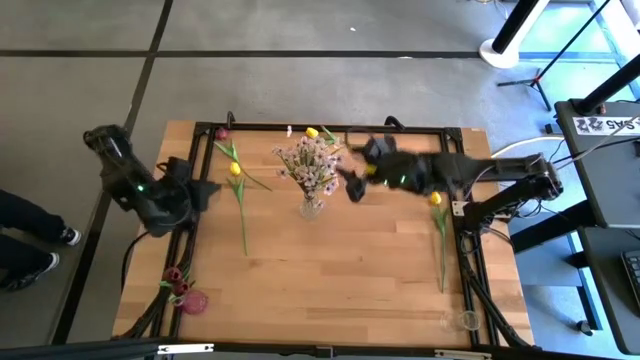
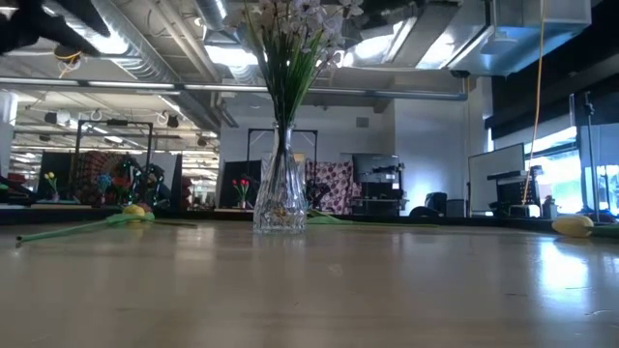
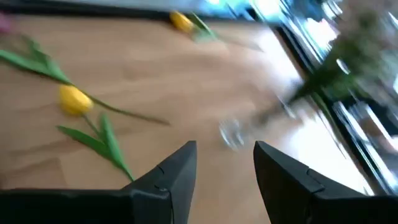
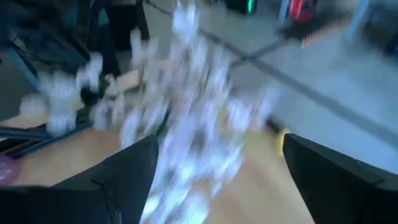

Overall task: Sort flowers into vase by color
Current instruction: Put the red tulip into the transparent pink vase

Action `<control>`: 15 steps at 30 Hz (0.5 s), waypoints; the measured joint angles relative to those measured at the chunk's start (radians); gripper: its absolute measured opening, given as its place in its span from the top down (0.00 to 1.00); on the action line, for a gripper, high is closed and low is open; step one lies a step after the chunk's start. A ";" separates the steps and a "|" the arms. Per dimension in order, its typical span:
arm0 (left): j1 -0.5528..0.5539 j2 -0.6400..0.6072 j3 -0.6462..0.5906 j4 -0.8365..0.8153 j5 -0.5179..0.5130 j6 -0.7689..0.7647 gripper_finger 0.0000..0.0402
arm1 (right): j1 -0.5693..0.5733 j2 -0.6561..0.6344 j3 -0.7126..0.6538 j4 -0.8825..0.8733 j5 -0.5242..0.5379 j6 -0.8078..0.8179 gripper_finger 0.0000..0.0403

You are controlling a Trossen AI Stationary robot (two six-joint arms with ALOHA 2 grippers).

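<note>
Progress: white sprays [image 1: 310, 163] in vase [image 1: 311, 206], mid worktop [image 1: 330, 280] | yellow tulips [image 1: 236, 170] loose L & R of vase, unsorted | R end effector [image 1: 352, 186] just R of vase, apart, empty | L end effector [image 1: 208, 188] well L, apart.

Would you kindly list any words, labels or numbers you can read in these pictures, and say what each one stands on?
White label on the dark equipment beside the table's right edge, high view: it carries printed characters, too small to read.
Nothing readable on the vase, the flowers or either gripper.
The low view's background shows no legible signs.
</note>
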 joint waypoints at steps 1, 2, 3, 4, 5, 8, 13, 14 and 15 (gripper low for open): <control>0.048 0.012 -0.015 0.005 -0.013 -0.017 0.62 | -0.021 0.000 0.036 0.000 -0.015 -0.070 0.15; 0.100 0.026 -0.032 0.017 -0.023 -0.029 0.62 | -0.041 0.000 0.076 0.004 -0.027 -0.141 0.15; 0.151 0.037 -0.050 0.032 -0.024 -0.031 0.62 | -0.059 -0.001 0.114 0.007 -0.031 -0.211 0.15; 0.203 0.051 -0.069 0.052 -0.026 -0.027 0.62 | -0.077 -0.002 0.149 0.007 -0.037 -0.275 0.15; 0.258 0.069 -0.085 0.084 -0.031 -0.016 0.62 | -0.097 -0.002 0.184 0.007 -0.039 -0.336 0.15; 0.427 0.126 -0.123 0.208 -0.029 0.031 0.62 | -0.149 -0.002 0.274 0.002 -0.046 -0.459 0.15; 0.707 0.231 -0.131 0.409 0.032 0.226 0.62 | -0.220 -0.002 0.379 -0.018 -0.058 -0.565 0.15; 0.765 0.254 -0.131 0.429 0.050 0.251 0.62 | -0.232 -0.002 0.393 -0.032 -0.074 -0.570 0.15; 0.822 0.274 -0.131 0.436 0.073 0.263 0.62 | -0.243 -0.002 0.405 -0.045 -0.093 -0.570 0.15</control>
